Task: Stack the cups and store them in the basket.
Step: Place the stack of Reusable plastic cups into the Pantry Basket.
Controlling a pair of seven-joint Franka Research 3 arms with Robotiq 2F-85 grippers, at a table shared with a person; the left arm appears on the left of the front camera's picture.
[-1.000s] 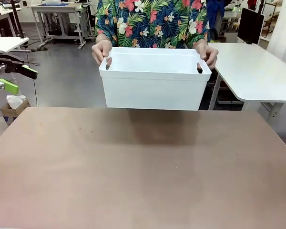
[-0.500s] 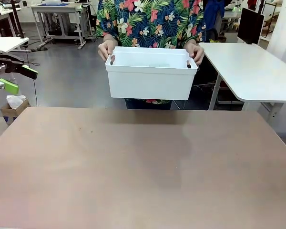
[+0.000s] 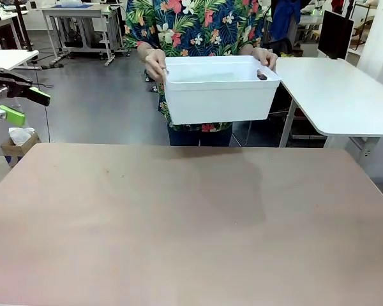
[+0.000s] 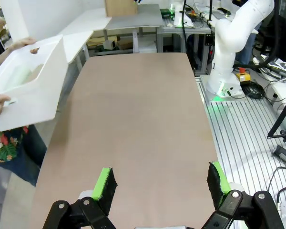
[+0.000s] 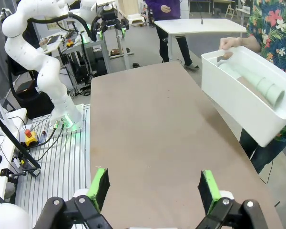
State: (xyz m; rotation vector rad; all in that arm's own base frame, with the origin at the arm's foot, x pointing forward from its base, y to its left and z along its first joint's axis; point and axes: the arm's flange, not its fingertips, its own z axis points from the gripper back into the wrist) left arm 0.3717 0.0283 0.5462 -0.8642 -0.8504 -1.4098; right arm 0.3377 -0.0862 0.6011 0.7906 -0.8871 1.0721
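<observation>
Apparently the storing step is finishing: a person at the top centre of the front view is holding the basket [image 3: 217, 89] in the air with 2 hands, the person's one hand [image 3: 156, 62] gripping the left end of the rim and the person's other hand [image 3: 264, 57] the right end. The basket is hanging clear of the table [image 3: 191, 223], beyond its far edge. At the right of the right wrist view, the cups [image 5: 258, 85] are lying on their sides inside the basket, nested into a stack, mint-green ones with a tan-brown one among them; their count cannot be told. A pale green shape is also showing inside the basket at the upper left of the left wrist view.

The left gripper [image 4: 162, 183] is standing at the bottom of its own view with its green pads spread wide and pinching nothing; it is also showing at the left edge of the front view. The right gripper [image 5: 152, 188] is likewise spread wide and pinching nothing. Judging from this, no further grasp is called for; the arms need only be keeping clear.

The table is presenting a plain, matte brown top. White tables are standing behind, on a grey floor.
</observation>
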